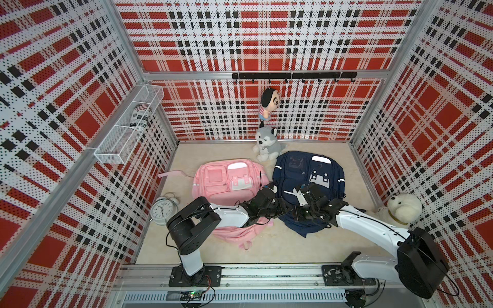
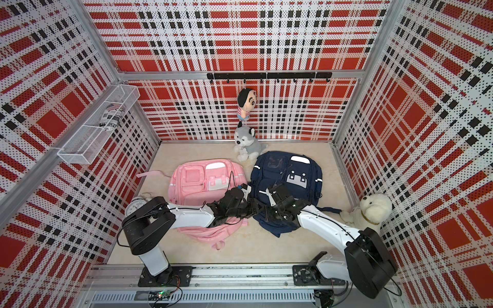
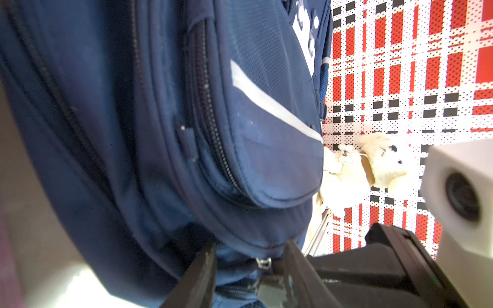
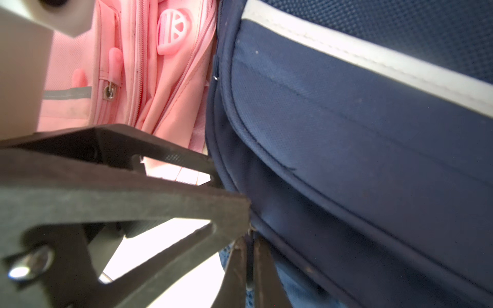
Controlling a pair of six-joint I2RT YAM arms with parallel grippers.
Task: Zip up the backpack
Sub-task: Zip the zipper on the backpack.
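Fabric of the navy backpack (image 3: 165, 120) fills the gap between the jaws of your left gripper (image 3: 250, 249). They stand partway apart around the bag's lower hem. A silver zipper slider (image 3: 264, 262) shows between them. Your right gripper (image 4: 249, 240) is closed to a thin slit against the same hem, just beside the left one; what it pinches, you cannot make out.

In both top views the navy backpack (image 1: 309, 176) (image 2: 286, 173) lies flat on the cream floor a little right of centre, front panel up, and your two arms meet at its 7 o'clock corner. The grey-white patch on that panel carries dots and bars, no letters.

At its 9 o'clock, just beside it, lies the pink backpack (image 1: 226, 181). A husky plush (image 1: 266, 142) sits at 11 o'clock. A white dog plush (image 1: 404, 208) sits at 4 o'clock, well apart; its bone-shaped tag (image 3: 346, 154) seems to read "dog". An alarm clock (image 1: 162, 209) stands at 8 o'clock, beyond the pink bag. On the wall at 9 o'clock, the printed can (image 1: 140, 117) in the wire basket (image 1: 112, 157) carries lettering too small to read.
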